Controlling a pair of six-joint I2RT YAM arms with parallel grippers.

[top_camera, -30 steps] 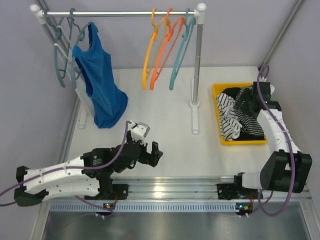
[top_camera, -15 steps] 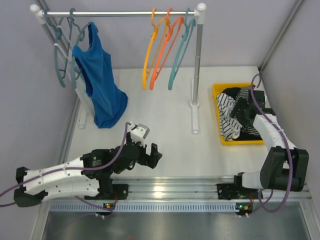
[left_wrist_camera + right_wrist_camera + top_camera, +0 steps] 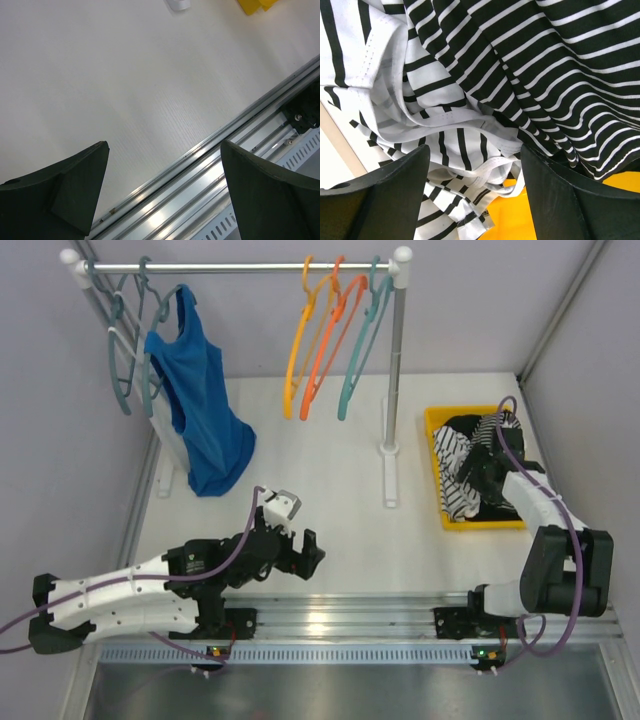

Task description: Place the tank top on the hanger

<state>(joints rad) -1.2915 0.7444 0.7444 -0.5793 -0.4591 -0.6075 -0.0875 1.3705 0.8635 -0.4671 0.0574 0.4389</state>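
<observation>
The tank top [image 3: 455, 465], white with bold black stripes, lies crumpled in the left part of a yellow bin [image 3: 480, 524]. My right gripper [image 3: 480, 472] reaches down into that bin. In the right wrist view its jaws [image 3: 475, 149] stand open on either side of loose white folds and a strap of the tank top [image 3: 445, 145], not pinching them. The amber hanger [image 3: 297, 350] hangs empty on the rail at the back. Raised over the table near the front rail, my left gripper [image 3: 305, 545] is wide open and empty, with only the table and rail between its jaws [image 3: 164, 145].
A dark, finely striped garment [image 3: 560, 60] shares the bin. On the rail [image 3: 240, 267] hang a redder orange hanger [image 3: 325, 350], a teal hanger [image 3: 358, 350] and a blue top [image 3: 200, 410] at the left. The rack's post [image 3: 395, 370] stands mid-table.
My right gripper has moved left and lower into the bin, onto the striped folds, and its jaws have narrowed a little. The left arm has barely shifted.
</observation>
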